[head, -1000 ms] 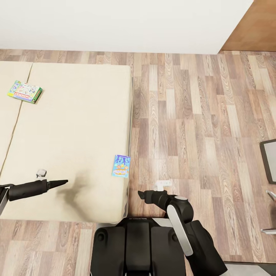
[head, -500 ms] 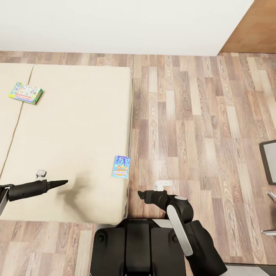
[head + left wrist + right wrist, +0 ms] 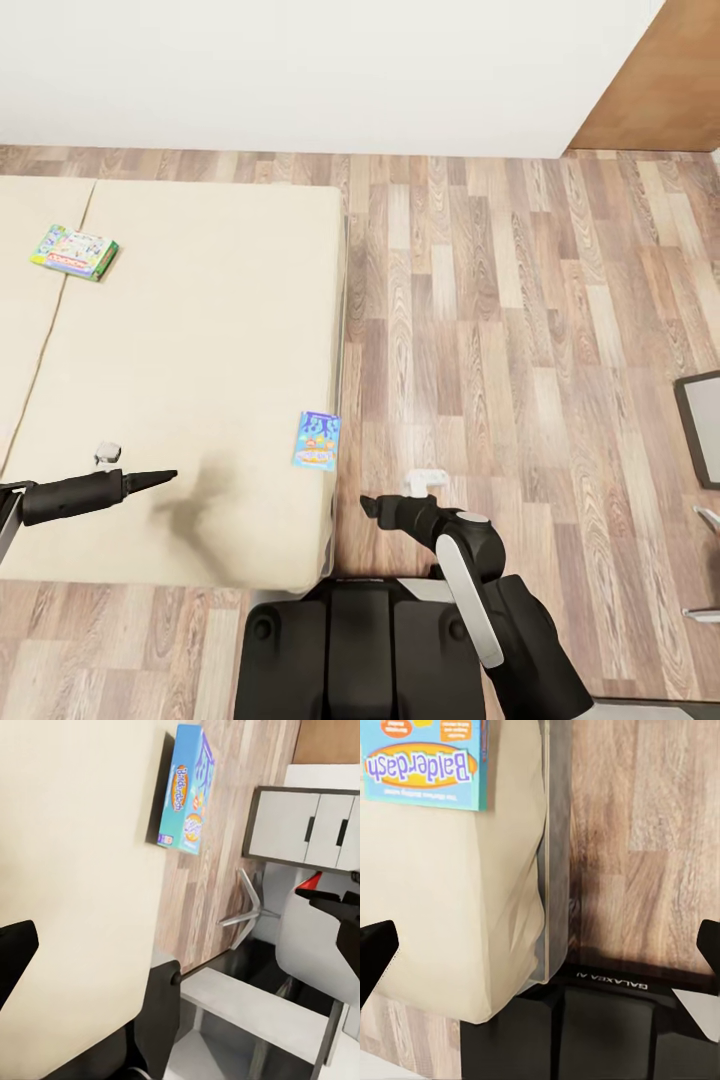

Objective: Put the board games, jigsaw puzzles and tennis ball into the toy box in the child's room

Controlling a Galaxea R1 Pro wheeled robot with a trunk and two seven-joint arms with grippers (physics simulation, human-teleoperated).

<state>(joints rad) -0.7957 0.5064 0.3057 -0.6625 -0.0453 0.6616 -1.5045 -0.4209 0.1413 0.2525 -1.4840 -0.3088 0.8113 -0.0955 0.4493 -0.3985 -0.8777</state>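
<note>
Both arms extended forward, right claw (image 3: 368, 505) open.

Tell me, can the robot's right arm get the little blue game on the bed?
Probably yes: the small blue board game lies at the bed's right edge, just ahead of the right gripper, with nothing between.

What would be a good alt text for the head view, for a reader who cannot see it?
Seen from above, a beige bed holds two board games: a small blue one at its right edge and a green-edged one farther back. The left gripper hovers over the mattress; the right gripper is over the wood floor beside the bed.
</note>
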